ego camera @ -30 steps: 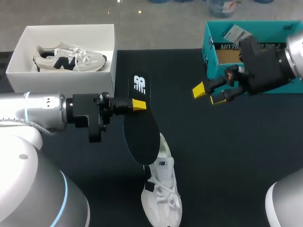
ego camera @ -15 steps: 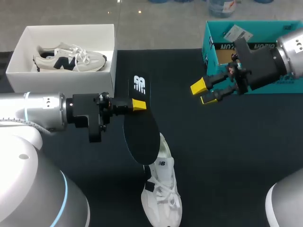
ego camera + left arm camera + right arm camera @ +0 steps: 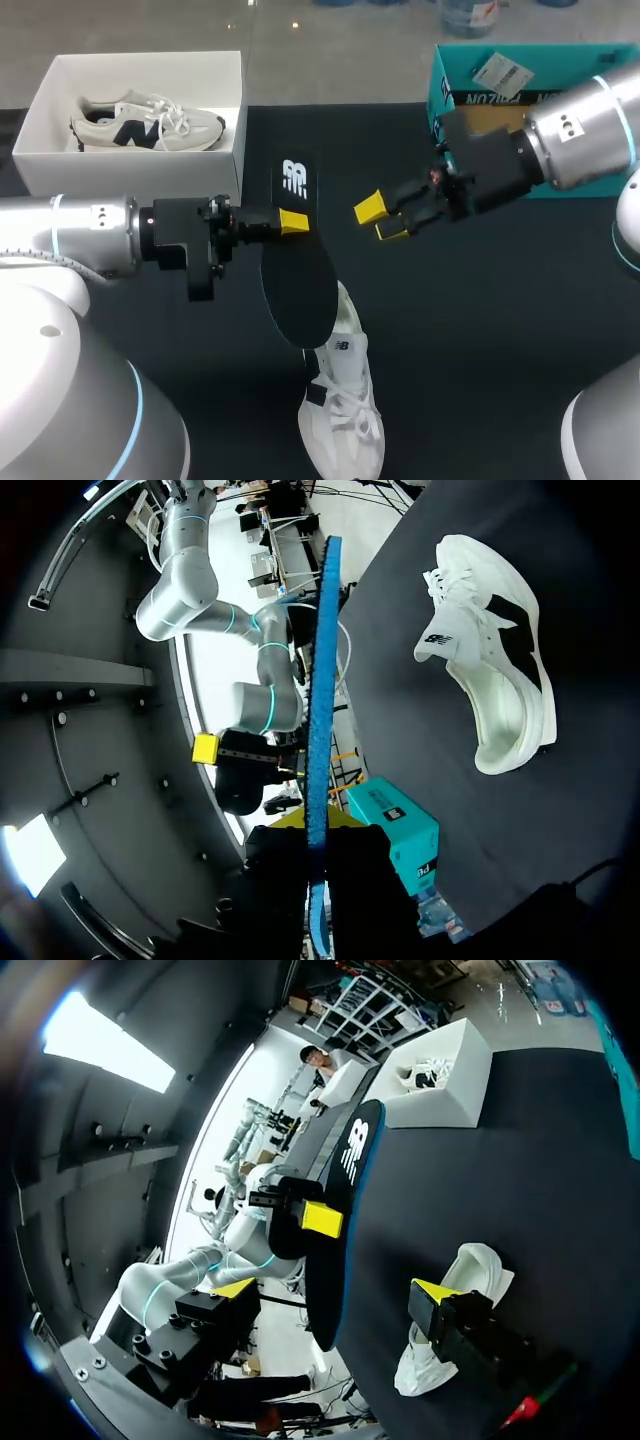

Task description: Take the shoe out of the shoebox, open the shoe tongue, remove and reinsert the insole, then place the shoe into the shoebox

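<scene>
A black insole point(image 3: 298, 270) is held flat over the dark table, with my left gripper point(image 3: 290, 222) shut on its edge near the middle. In the left wrist view the insole point(image 3: 320, 700) shows edge-on, a blue strip between the fingers. A white shoe point(image 3: 342, 410) lies on the table under the insole's near end, toe toward the front. My right gripper point(image 3: 380, 220) stands open, a short way right of the insole, with nothing in it. In the right wrist view the insole point(image 3: 345, 1210) is ahead of that gripper point(image 3: 335, 1295), between its spread tips.
The white shoebox point(image 3: 238, 120) sits at the back left with a second white shoe point(image 3: 150, 122) inside. A teal box point(image 3: 470, 75) stands at the back right, behind my right arm. Dark table surface lies bare to the right of the shoe.
My right gripper has moved left and slightly forward from beside the teal box toward the insole, staying open. The left arm, insole and shoe have not moved.
</scene>
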`<action>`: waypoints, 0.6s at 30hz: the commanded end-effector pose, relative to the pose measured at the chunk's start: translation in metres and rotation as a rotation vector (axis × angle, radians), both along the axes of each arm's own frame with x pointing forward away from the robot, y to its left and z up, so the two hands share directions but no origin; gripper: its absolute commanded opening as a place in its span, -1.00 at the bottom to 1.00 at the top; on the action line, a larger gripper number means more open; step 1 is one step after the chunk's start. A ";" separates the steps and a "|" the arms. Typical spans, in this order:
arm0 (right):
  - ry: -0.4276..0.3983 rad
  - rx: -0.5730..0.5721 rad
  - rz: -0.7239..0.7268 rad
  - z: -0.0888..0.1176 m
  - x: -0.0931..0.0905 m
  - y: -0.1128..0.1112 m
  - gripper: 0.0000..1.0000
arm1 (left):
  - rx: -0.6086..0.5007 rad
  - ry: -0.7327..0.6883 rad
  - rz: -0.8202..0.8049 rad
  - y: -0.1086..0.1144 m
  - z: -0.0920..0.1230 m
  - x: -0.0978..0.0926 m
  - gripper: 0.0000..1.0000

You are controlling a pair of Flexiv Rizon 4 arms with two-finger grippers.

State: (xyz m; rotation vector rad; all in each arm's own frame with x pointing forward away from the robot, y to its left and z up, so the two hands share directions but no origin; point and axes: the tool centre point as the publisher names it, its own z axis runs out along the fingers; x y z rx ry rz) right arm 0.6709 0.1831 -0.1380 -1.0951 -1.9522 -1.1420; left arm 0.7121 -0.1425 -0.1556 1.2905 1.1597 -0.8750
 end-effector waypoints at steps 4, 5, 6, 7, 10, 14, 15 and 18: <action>-0.034 0.022 -0.021 -0.019 -0.008 0.018 1.00 | -0.001 -0.002 0.003 -0.001 -0.001 -0.001 -1.00; -0.036 0.025 -0.018 -0.020 -0.008 0.020 1.00 | -0.001 -0.002 0.003 -0.001 -0.001 -0.001 -1.00; -0.044 0.031 -0.016 -0.021 -0.008 0.021 1.00 | -0.001 -0.002 0.003 -0.001 -0.001 -0.001 -1.00; -0.044 0.031 -0.016 -0.021 -0.008 0.022 1.00 | -0.001 -0.002 0.003 -0.001 -0.001 -0.001 -1.00; -0.053 0.039 -0.012 -0.024 -0.007 0.028 1.00 | -0.001 -0.002 0.003 -0.001 -0.001 -0.001 -1.00; -0.061 0.050 -0.001 -0.031 -0.003 0.035 1.00 | -0.001 -0.002 0.003 -0.001 -0.001 -0.001 -1.00; -0.068 0.059 0.000 -0.032 -0.002 0.037 1.00 | -0.001 -0.002 0.003 -0.001 -0.001 -0.001 -1.00; -0.067 0.067 0.001 -0.037 0.003 0.039 1.00 | -0.001 -0.002 0.003 -0.001 -0.001 -0.001 -1.00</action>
